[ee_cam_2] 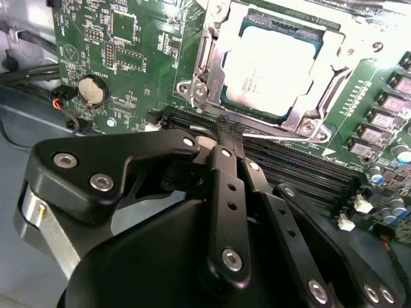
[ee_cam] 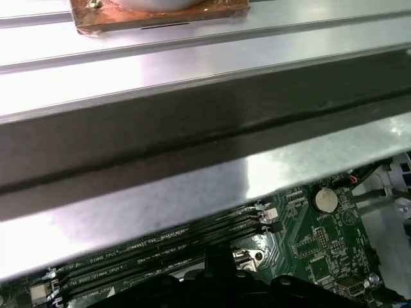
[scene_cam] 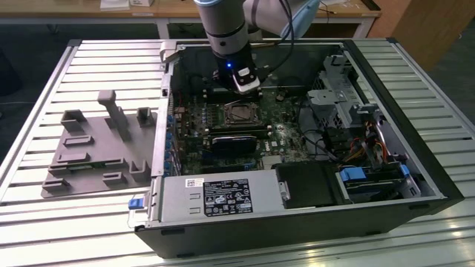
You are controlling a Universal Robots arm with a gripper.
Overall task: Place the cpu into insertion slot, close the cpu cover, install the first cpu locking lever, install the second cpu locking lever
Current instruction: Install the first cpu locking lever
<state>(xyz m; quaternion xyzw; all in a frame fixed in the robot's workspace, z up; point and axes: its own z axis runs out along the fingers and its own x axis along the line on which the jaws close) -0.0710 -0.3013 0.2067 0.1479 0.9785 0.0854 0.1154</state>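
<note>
cpu (ee_cam_2: 270, 64) framed by lowered cpu cover (ee_cam_2: 210, 54), cover partly cut off, gripper (ee_cam_2: 226, 131) fingers (ee_cam_2: 225, 163) pressed together nearby, tips obscured

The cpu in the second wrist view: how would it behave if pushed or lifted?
Flat and rigid-looking, the cpu is probably light; its smooth metal top may be slippery. The cpu cover frames its edges, so a push likely won't shift it.

Grey fixture block (scene_cam: 89, 150) on slatted table (scene_cam: 111, 61), beside open computer case (scene_cam: 312, 228)
</note>
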